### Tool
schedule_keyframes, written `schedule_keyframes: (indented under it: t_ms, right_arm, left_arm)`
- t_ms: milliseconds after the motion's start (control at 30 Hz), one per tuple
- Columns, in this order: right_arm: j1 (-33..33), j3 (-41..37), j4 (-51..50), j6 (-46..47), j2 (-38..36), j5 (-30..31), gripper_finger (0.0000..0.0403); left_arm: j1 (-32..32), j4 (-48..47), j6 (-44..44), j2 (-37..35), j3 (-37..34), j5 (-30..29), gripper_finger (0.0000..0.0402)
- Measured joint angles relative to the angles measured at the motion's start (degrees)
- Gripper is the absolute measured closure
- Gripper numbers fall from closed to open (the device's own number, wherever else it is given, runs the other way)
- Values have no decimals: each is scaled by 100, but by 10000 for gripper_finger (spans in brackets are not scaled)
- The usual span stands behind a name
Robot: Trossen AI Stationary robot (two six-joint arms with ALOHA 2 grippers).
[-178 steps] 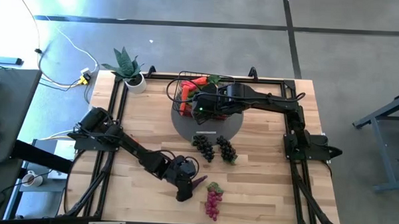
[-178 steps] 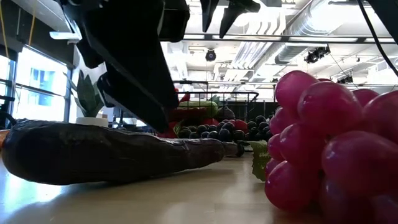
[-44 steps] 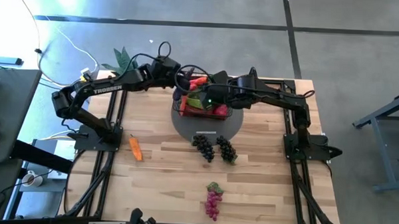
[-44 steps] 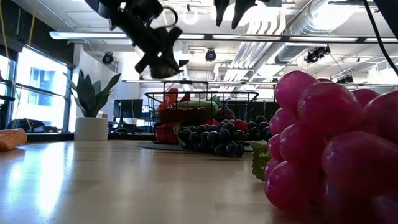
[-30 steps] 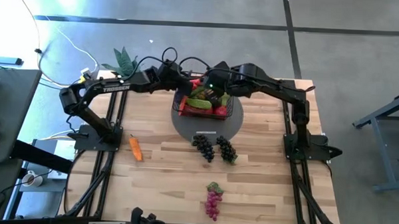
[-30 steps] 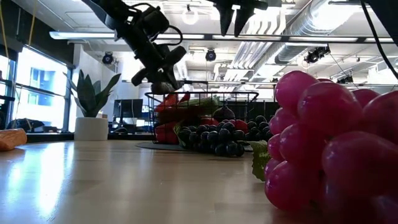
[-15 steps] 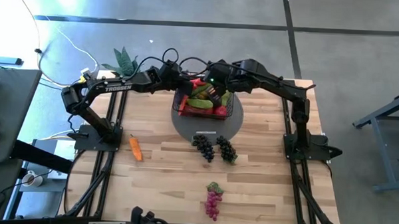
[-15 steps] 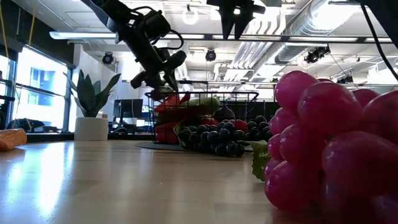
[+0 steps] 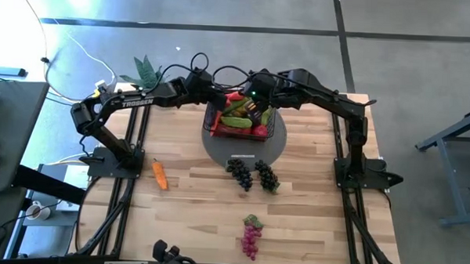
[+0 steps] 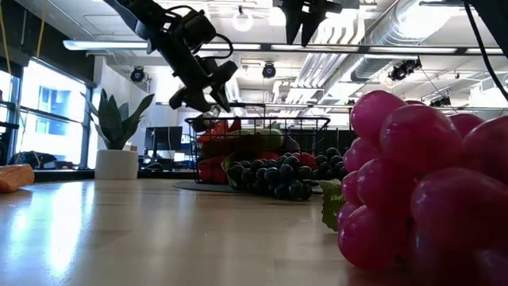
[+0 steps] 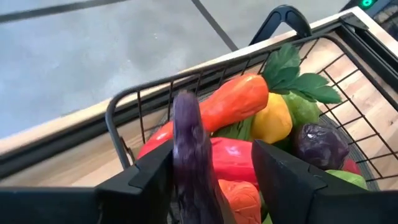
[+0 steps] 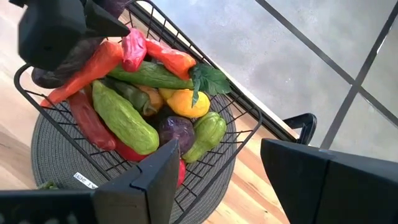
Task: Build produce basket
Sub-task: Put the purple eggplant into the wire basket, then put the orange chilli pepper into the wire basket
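Left wrist view: eggplant (image 11: pixel 189 155) between fingers of my left hand (image 11: pixel 211 186), jaws parted, over near edge of basket (image 11: pixel 124 112). Basket on grey mat (image 9: pixel 242 148), far side of surface. Should release fully, lift straight. Right hand (image 12: pixel 211 180) half-wide, empty above basket.

Black wire-grid basket (image 12: pixel 205 152) on a grey ribbed round mat (image 12: pixel 56 168). Contents: orange carrot (image 11: pixel 233 102) with green leaves, yellow lemon (image 11: pixel 272 119), red pepper (image 11: pixel 233 155), light green cucumber (image 12: pixel 124 118). Between my dark left end effector (image 11: pixel 211 171) fingers: a purple eggplant (image 11: pixel 189 146). Pale striped wood tabletop (image 9: pixel 193 209); at the basket's 6 o'clock, dark purple grapes (image 9: pixel 253 174) and magenta grapes (image 9: pixel 251 237).
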Motion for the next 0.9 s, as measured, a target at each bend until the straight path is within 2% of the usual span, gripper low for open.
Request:
schedule_keyframes:
  t_ms: [200, 500, 733, 900]
  right_arm:
    - [0, 0, 0, 89, 0, -97, 194]
    - [161, 0, 1, 790, 2, -541, 194]
    - [420, 0, 1, 1373, 4, -608, 194]
    - [584, 0, 0, 1858, 7, -608, 194]
  left_arm:
    - [34, -409, 541, -152, 278, 44, 204]
    - [34, -1452, 1269, -458, 745, 48, 204]
    - [29, -2142, 1570, -1109, 770, 200, 204]
    - [11, -2844, 1571, -1595, 770, 524, 204]
